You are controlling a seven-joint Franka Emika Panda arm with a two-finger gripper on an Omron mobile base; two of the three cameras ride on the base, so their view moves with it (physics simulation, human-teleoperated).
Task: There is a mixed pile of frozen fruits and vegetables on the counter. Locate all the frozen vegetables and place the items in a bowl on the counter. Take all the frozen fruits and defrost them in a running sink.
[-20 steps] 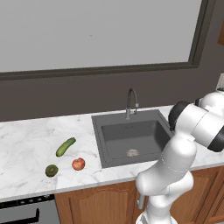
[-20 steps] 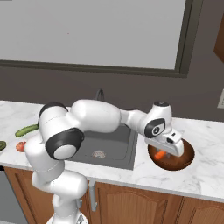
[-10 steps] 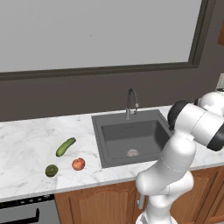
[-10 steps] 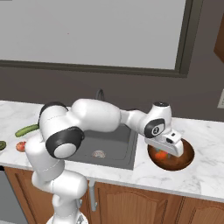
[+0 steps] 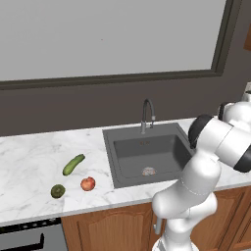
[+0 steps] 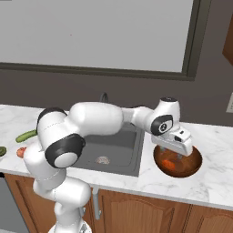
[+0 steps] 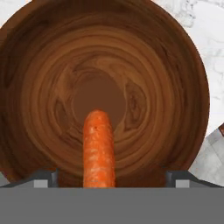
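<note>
- The robot's arm reaches to its right, and the gripper point(image 6: 176, 146) hangs just above the bowl point(image 6: 194, 167) — a wide, shallow, reddish-brown wooden bowl on the white marble counter point(image 6: 214, 182), right of the sink point(image 6: 119, 157).
- In the hand view the two finger tips point(image 7: 46, 177) stand far apart at the bottom corners, so the jaws are wide and hold nothing.
- The carrot point(image 7: 99, 146) lies between those tips without touching either; it rests inside the bowl, its rounded end pointing at the bowl's middle. From the right base view it shows as an orange patch in the bowl.
- The cucumber point(image 5: 73, 164) lies on the counter left of the sink, long and green, set at a slant. Near it, closer to the counter's front edge, sit the red apple point(image 5: 87, 184) and the dark green round fruit point(image 5: 58, 191), all three apart from one another.
- The sink basin is dark grey with a round metal drain point(image 5: 149, 171) and a curved faucet point(image 5: 147, 113); whether water runs cannot be told.
- Handling, as a judgement: the cucumber, being frozen, is likely stiff, light and slippery-skinned, so a hold across its middle, jaws square to its length, looks safest — the ends taper and may slip.
- The apple and the green fruit are round and may roll, so each wants a hold across its widest part.
</note>
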